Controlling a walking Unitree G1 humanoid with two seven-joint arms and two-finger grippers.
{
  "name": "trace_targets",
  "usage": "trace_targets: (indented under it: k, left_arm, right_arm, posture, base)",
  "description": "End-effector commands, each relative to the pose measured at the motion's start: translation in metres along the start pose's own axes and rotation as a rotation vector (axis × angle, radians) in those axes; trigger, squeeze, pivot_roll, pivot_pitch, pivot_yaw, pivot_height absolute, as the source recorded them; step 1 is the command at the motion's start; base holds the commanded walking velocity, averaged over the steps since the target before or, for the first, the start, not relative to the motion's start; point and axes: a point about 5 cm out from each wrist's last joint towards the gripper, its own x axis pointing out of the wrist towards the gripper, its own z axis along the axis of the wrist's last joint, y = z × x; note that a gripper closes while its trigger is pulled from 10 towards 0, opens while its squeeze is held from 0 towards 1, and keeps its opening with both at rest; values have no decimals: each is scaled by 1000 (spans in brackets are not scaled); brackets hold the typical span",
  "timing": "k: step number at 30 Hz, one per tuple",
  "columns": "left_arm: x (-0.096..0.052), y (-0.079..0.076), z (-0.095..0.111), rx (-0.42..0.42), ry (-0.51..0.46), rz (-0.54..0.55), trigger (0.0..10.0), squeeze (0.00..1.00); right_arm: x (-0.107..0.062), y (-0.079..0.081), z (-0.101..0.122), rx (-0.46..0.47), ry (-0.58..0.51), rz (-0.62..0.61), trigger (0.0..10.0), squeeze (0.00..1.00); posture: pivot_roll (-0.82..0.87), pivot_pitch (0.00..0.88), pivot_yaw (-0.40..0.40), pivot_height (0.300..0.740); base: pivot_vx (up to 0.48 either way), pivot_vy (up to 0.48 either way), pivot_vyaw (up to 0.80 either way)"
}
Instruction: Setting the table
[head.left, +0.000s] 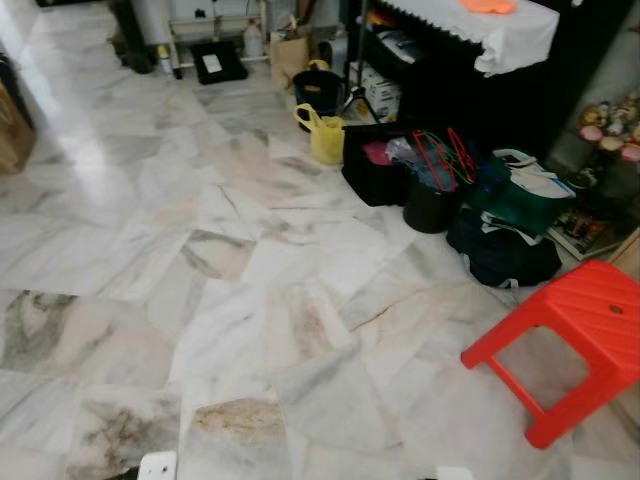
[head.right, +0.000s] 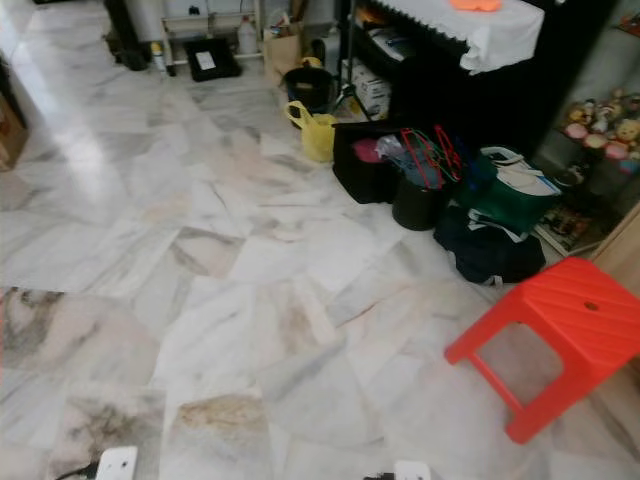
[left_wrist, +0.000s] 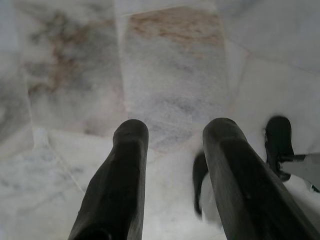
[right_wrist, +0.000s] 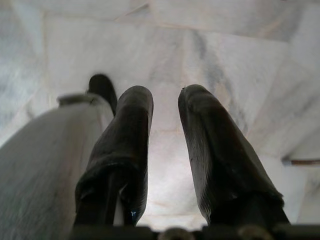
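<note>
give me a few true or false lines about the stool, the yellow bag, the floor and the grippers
1. The red stool stands upright on the marble floor. True.
2. The yellow plastic bag lies on top of the stool. False: it stands on the floor, far from the stool, next to a black crate.
3. The left gripper holds a plate. False: its fingers are apart with nothing between them.
4. The right gripper is open, pointing down at the floor. True.
5. The floor is wooden planks. False: it is veined marble tile.

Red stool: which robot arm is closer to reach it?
Probably the right: the red stool stands on the robot's right side. Both the right pincer and the left pincer hang open over marble floor, holding nothing.
</note>
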Motion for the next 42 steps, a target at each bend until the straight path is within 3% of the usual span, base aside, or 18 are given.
trace_targets:
  k: [1, 21, 27, 35, 42]
  left_arm:
    - [-5, -13, -26, 25, 78, -67, 10000, 0]
    - [-3, -21, -20, 24, 75, -88, 10000, 0]
    - [-4, -20, -22, 15, 78, -80, 10000, 0]
    - [-4, -16, -23, 20, 83, -77, 10000, 0]
    - [-4, -17, -22, 28, 82, -81, 10000, 0]
  right_arm:
    - [6, -20, 36, 90, -28, 85, 10000, 0]
    - [6, -20, 44, 39, -44, 74, 10000, 0]
    - [7, -20, 56, 29, -61, 72, 10000, 0]
    - [7, -1, 58, 28, -63, 91, 10000, 0]
    - [6, 5, 54, 21, -56, 100, 10000, 0]
  posture:
    - [172, 175, -43, 740]
    - [171, 146, -63, 740]
    - [174, 141, -63, 740]
    - [177, 123, -56, 740]
    - [173, 113, -51, 740]
  base:
    - [0, 0, -788]
    - [0, 0, -788]
    - [0, 0, -788]
    - [0, 0, -788]
    - [0, 0, -788]
